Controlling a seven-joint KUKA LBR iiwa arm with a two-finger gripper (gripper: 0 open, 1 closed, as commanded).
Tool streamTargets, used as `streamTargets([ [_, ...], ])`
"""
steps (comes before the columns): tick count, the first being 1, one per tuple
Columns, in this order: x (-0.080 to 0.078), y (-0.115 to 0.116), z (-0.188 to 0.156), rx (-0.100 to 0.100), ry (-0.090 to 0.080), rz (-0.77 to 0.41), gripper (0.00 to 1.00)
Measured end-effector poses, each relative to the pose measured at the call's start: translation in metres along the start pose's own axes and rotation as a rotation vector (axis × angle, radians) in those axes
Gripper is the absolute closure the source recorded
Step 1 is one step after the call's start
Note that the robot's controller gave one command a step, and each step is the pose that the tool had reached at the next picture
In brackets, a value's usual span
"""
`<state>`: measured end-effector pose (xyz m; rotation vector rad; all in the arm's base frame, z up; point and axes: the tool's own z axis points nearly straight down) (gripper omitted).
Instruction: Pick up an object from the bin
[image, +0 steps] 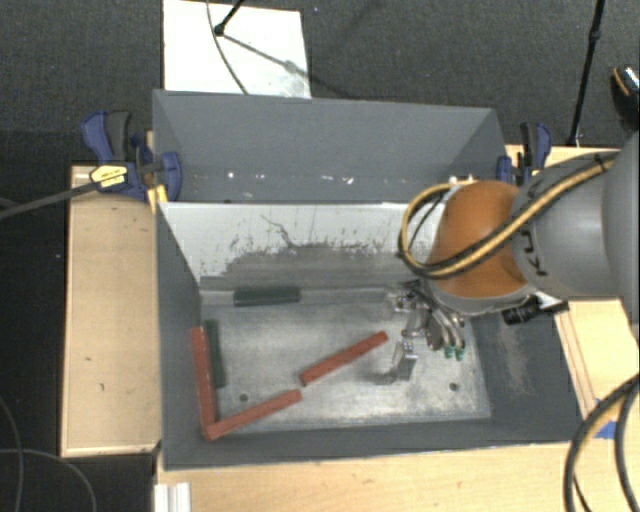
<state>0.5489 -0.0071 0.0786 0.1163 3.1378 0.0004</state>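
Grey metal, scratched and scuffed, is forming the floor of the bin (300, 330), with sloping walls rising at the far and left sides. The gripper (401, 366) is hanging low over the right middle of the floor, under the orange cover (480, 245) and looping cables (430, 215); whether the claw is spread or closed I cannot tell. A red stick (343, 360) is lying slantwise at mid-floor, its far right end just beside the gripper. Further left, a second red stick (255, 413) is slanting along the near side, meeting a third red stick (203, 372) running along the left wall, with a short green bar (214, 367) lying just beside that. A long green bar (267, 296) is lying by the far wall.
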Motion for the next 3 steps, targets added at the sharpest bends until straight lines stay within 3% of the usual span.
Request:
streamTargets([
  [1,0.014,0.096,0.008,-0.004,0.003,-0.169,0.00],
  [2,0.014,0.092,0.008,0.000,0.002,-0.165,1.00],
  [3,0.016,0.080,-0.165,-0.001,-0.009,-0.174,1.00],
])
